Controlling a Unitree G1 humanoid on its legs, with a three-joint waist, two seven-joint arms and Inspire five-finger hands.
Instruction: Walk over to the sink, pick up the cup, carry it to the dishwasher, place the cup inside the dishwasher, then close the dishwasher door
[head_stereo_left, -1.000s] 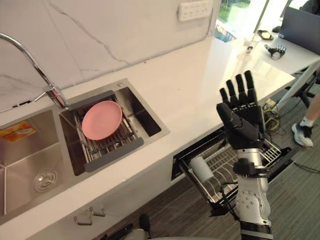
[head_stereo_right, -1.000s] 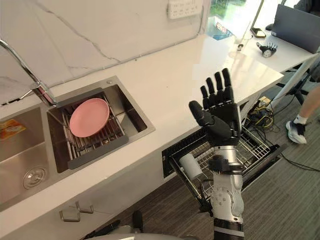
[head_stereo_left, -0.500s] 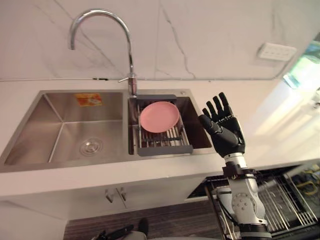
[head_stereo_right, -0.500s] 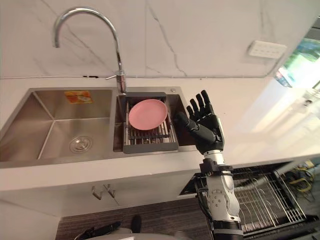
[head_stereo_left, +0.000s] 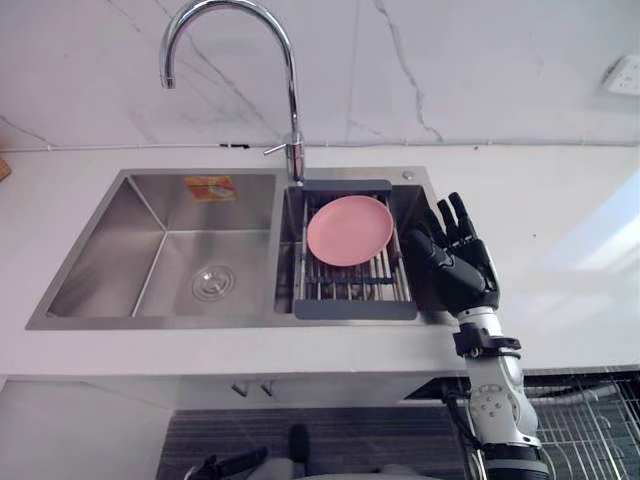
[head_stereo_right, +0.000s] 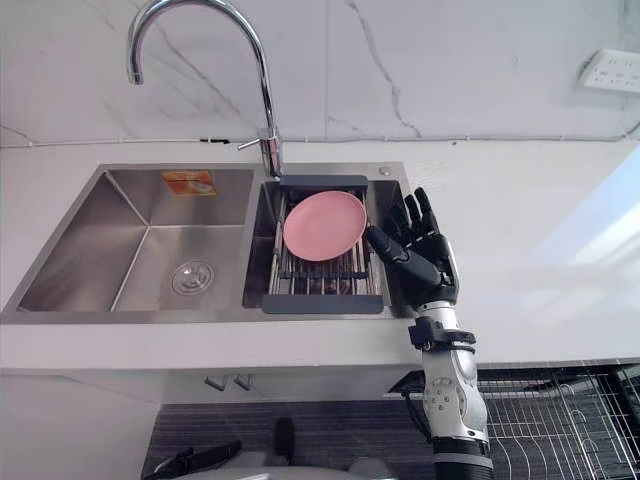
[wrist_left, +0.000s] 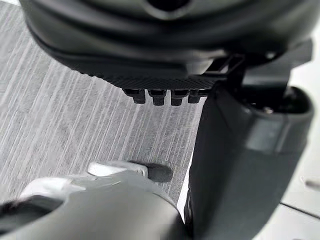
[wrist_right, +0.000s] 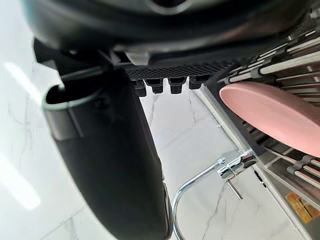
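Pink plate (head_stereo_left: 349, 229) on rack (head_stereo_left: 355, 310) — right hand (head_stereo_left: 462, 270) splayed.

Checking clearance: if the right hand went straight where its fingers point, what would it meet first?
Probably the marble wall behind the sink; the open right hand aims beside the pink plate and faucet, depth unclear.

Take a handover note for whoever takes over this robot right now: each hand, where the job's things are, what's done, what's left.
Right hand: open, empty, raised by the sink's right rim.
Left hand: open, empty, hanging over the floor.
Pink plate sits on the drying rack in the right basin.
Dishwasher rack is pulled out under the counter.
Done: robot faces the sink.
A second ago a white cup-like cylinder lay in that rack; if that is the cup, probably only moving the plate and closing the door remain.
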